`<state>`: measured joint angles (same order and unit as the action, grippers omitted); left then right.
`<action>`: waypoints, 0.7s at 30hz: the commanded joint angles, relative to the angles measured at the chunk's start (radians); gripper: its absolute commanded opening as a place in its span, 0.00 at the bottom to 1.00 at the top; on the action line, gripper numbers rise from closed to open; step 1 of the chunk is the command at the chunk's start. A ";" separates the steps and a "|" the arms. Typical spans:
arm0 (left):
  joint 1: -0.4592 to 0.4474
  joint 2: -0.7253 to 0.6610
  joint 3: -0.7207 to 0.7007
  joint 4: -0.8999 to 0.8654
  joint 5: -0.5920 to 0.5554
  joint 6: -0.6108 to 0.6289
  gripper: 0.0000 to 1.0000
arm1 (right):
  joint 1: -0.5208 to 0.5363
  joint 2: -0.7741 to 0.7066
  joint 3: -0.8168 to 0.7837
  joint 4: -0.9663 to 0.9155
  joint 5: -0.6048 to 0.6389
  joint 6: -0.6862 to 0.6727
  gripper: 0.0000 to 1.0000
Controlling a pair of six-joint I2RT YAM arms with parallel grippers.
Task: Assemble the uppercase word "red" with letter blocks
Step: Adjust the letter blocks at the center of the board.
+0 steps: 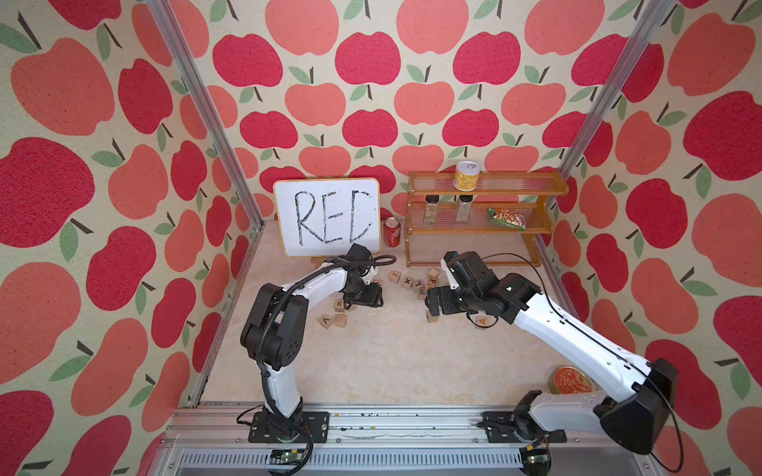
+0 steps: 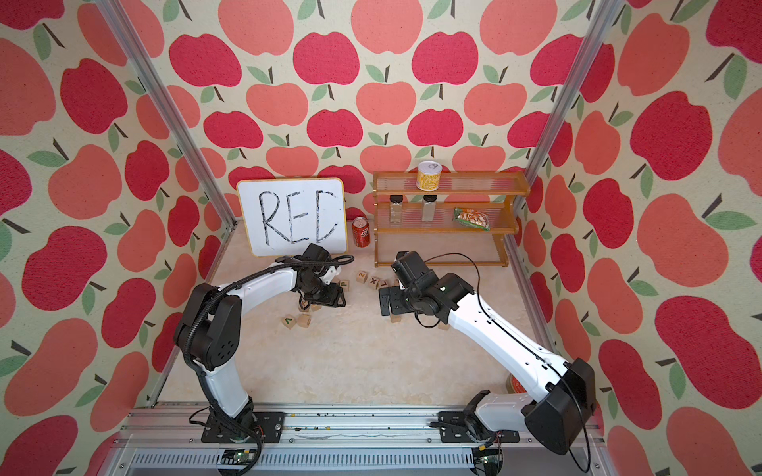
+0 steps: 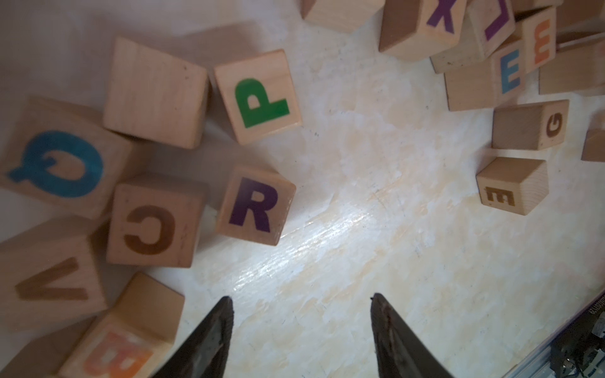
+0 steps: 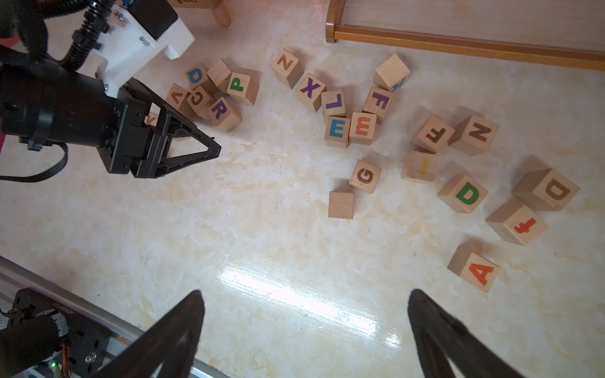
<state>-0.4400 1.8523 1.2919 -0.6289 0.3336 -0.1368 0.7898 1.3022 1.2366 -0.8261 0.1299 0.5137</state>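
The place is a robot-learning lab cell rather than a home or shop. Bare aluminium frame posts point(image 1: 206, 111) rise from the far corners of the tabletop point(image 1: 391, 362), and apple-print walls point(image 1: 371, 62) close it in on three sides. Two white-and-black robot arms, the left arm point(image 1: 321, 284) and the right arm point(image 1: 577, 334), are bolted to a slotted metal rail point(image 1: 412, 424) along the near edge, with an exposed circuit board point(image 1: 288, 455) and loose wiring below it. Household props stand along the far edge: a whiteboard point(image 1: 328, 216), a red soda can point(image 1: 391, 233), and a wooden rack point(image 1: 515, 190) carrying a yellow tin point(image 1: 466, 176), two jars point(image 1: 431, 209) and a snack bag point(image 1: 506, 218).
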 commanded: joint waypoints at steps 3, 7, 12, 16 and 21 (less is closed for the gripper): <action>0.024 0.046 0.037 0.028 -0.006 0.025 0.67 | -0.020 -0.028 0.008 -0.055 -0.004 -0.023 0.99; 0.038 0.082 0.058 0.040 -0.013 0.035 0.67 | -0.037 -0.044 0.001 -0.076 -0.007 -0.029 0.99; 0.055 0.136 0.089 0.061 -0.016 0.043 0.68 | -0.061 -0.061 -0.006 -0.100 -0.021 -0.041 0.99; 0.063 0.186 0.126 0.077 -0.009 0.049 0.68 | -0.083 -0.065 0.003 -0.130 -0.033 -0.062 0.99; 0.056 0.252 0.184 0.075 0.000 0.062 0.66 | -0.106 -0.064 0.017 -0.161 -0.041 -0.096 0.99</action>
<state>-0.3820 2.0533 1.4502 -0.5606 0.3305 -0.1040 0.6952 1.2549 1.2362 -0.9348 0.1066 0.4541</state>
